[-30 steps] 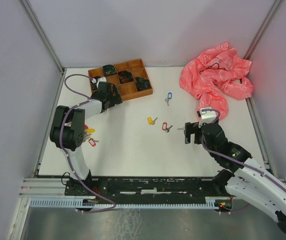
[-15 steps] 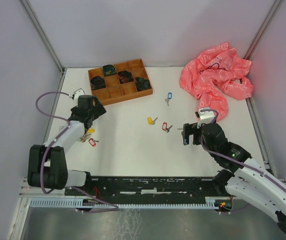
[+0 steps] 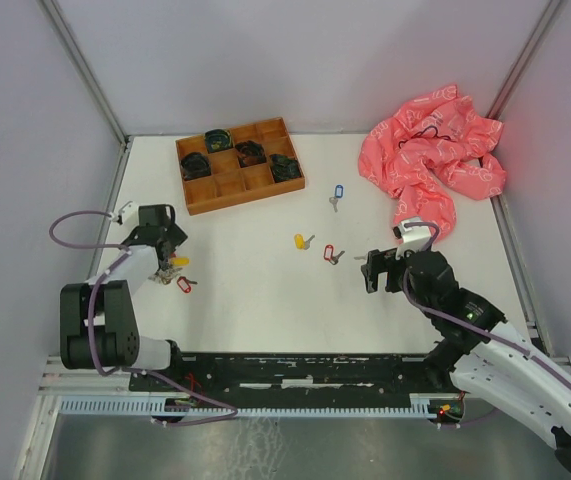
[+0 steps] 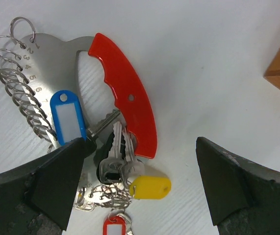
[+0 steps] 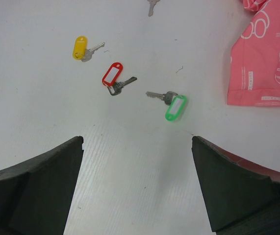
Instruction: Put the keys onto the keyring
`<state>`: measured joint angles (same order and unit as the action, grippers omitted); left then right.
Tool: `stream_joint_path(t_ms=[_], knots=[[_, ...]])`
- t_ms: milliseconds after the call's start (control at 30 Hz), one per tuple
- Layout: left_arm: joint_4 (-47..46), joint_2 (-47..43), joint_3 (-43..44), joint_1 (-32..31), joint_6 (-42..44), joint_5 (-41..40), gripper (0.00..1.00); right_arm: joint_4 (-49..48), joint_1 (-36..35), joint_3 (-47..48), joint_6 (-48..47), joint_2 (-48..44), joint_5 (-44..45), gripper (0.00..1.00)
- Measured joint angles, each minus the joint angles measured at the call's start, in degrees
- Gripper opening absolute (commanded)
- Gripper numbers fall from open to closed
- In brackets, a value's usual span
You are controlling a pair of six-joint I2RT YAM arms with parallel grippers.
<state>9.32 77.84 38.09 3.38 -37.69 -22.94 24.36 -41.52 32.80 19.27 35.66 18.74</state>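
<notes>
White table (image 3: 265, 300), left gripper (image 4: 140, 147) spread over keyring (image 4: 122, 83), holding nothing; right gripper (image 5: 137, 139) spread above keys (image 5: 113, 74), empty

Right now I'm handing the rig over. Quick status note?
Left tool: open, empty, above the keyring.
Right tool: open, empty, over the loose keys.
Keyring: far left, with tagged keys bunched at it.
Loose in the middle: green-tag key, red-tag key, yellow-tag key, blue-tag key.
Done: none of these four picked up.
Left: grasp each and thread it onto the keyring.
</notes>
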Motion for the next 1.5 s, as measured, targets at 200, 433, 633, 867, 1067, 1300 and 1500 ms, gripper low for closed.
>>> stream_joint_path(t_ms=[200,433,633,867,1067,1300,1500], knots=[[0.0,5.9,2.2,2.1,0.0,0.0,0.83,0.1,0.0,0.0,0.0,0.0,0.1,1.00],[-1.2,9.4,4.3,2.4,0.1,1.5,0.69,0.1,0.0,0.0,0.0,0.3,0.1,1.00],[-2.4,9.5,3.9,0.2,0.1,4.7,0.59,0.1,0.0,0.0,0.0,0.3,0.1,1.00],[-4.5,7.8,1.6,-7.2,0.1,8.1,0.55,0.1,0.0,0.0,0.0,0.5,0.1,1.00],[-5.3,7.5,0.9,-18.3,-0.1,9.8,0.53,0.1,0.0,0.0,0.0,1.6,-0.1,1.00],[-5.6,9.8,2.9,-33.9,-2.9,11.6,0.55,0.1,0.0,0.0,0.0,2.9,-0.6,1.00],[-4.9,12.2,5.7,-42.5,-4.5,12.6,0.58,0.1,0.0,0.0,0.0,3.8,-0.8,1.00]])
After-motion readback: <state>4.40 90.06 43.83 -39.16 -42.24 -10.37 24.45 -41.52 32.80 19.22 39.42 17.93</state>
